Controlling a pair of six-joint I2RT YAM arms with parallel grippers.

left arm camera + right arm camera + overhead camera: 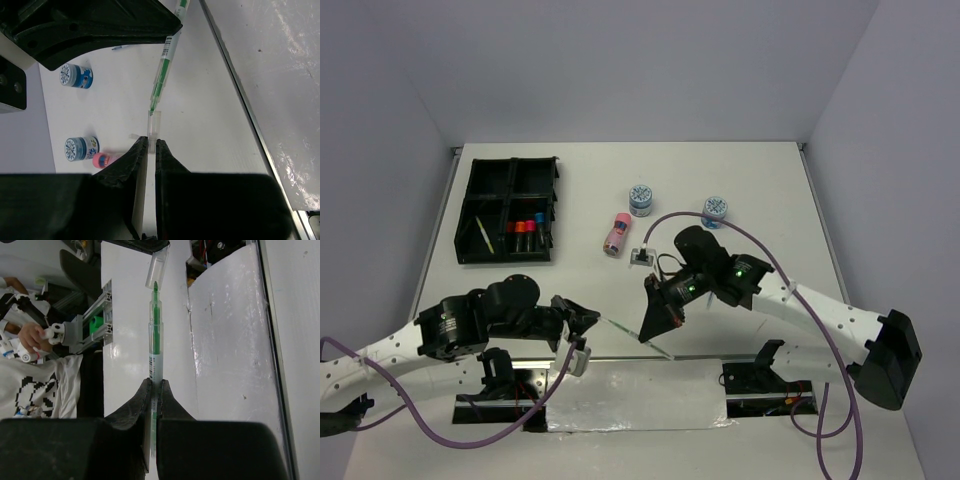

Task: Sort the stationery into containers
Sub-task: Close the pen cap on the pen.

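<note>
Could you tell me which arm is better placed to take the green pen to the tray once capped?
Probably left: the tray lies on its side, and the left end effector grips the cap.

organiser tray (pixel 512 162) far left | markers (pixel 526 232) in tray | tube (pixel 616 233) right of tray | tub (pixel 641 198) behind tube | second tub (pixel 716 209) farther right

- Looked down from behind the near edge, whole bench (pixel 770 180) framed.
- Peered close from left wrist toward right edge.
- Peered close from right wrist toward left edge; shared green pen (pixel 155 340), clear cap (pixel 156 272).
</note>
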